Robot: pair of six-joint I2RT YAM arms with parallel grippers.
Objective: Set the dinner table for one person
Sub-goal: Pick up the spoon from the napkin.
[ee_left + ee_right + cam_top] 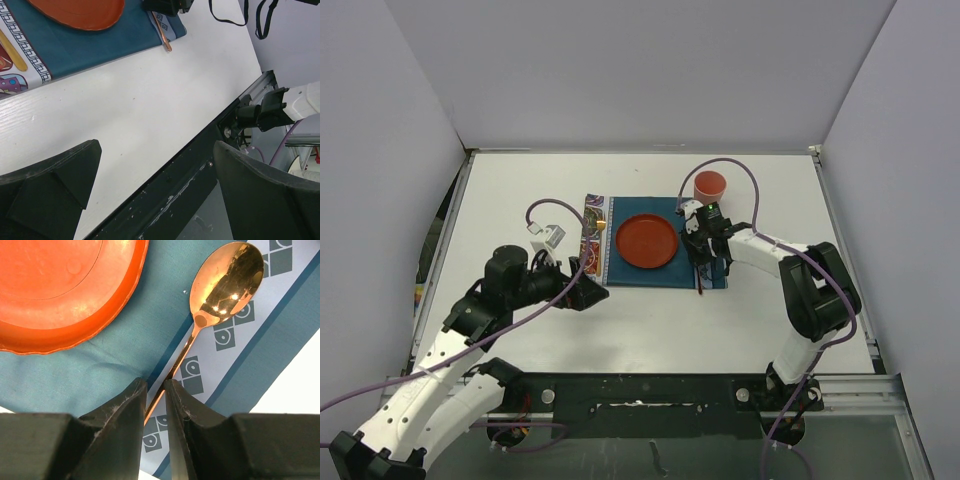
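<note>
Right wrist: the right hand [155, 386] loosely straddles the spoon [227, 285] handle.

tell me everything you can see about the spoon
The spoon looks like shiny copper-coloured metal, with an oval bowl and a thin straight handle. It lies on the patterned end strip of the teal placemat, beside the orange plate but apart from it. The right hand straddles the handle with a finger close on each side; whether they actually pinch it cannot be told.
</note>
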